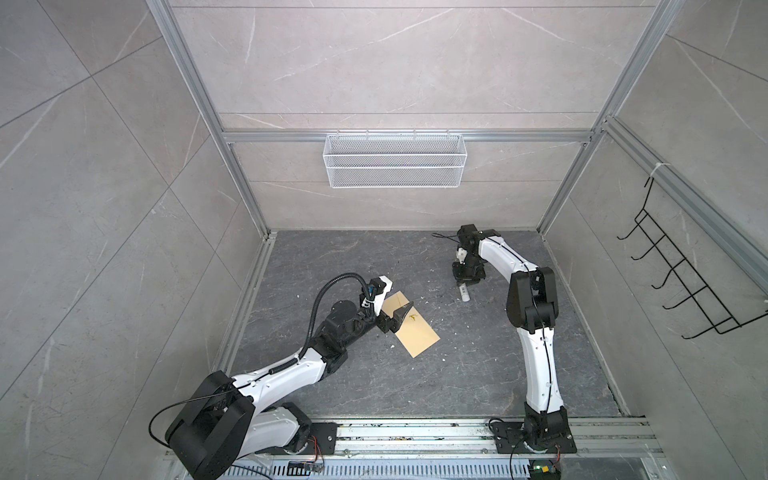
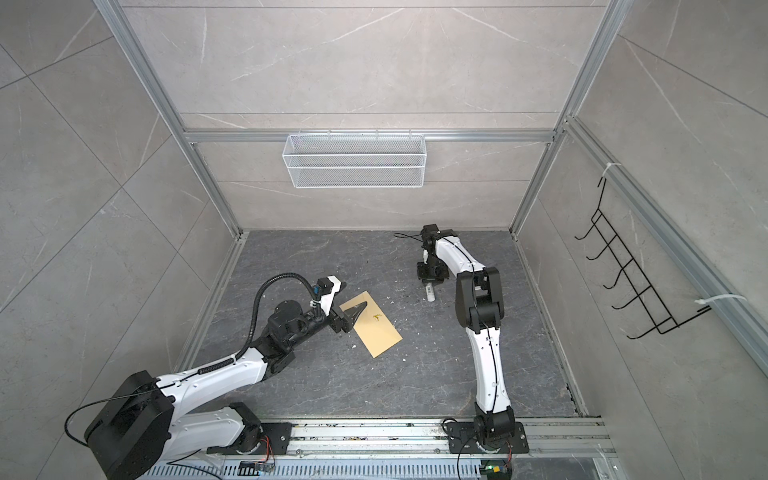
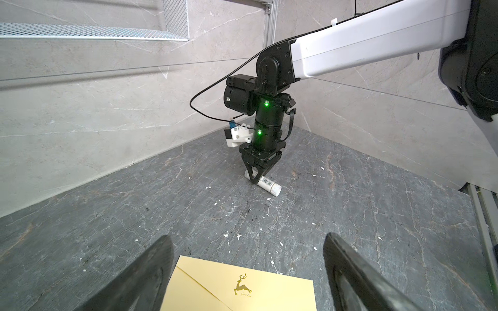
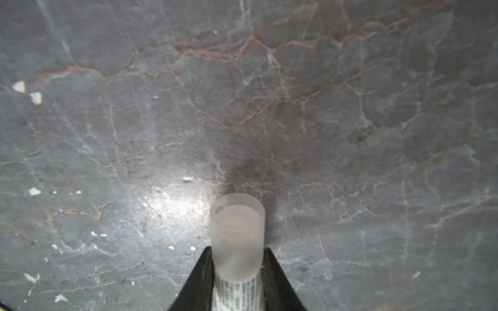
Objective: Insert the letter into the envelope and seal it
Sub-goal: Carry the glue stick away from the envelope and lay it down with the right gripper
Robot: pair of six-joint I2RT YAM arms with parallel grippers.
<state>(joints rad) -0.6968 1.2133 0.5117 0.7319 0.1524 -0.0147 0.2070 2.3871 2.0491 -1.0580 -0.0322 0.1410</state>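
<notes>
The yellow-tan envelope lies flat on the dark floor left of the middle, flap side up with a gold deer print. My left gripper hovers over its far-left end, jaws wide open and empty. The letter is out of view. My right gripper points down at the back right, its fingers close on either side of a white glue stick that lies on the floor. Whether they press on it does not show.
Small white paper scraps are scattered over the floor between the arms. A white wire basket hangs on the back wall. On the right wall hangs a black wire rack. An aluminium rail runs along the front edge.
</notes>
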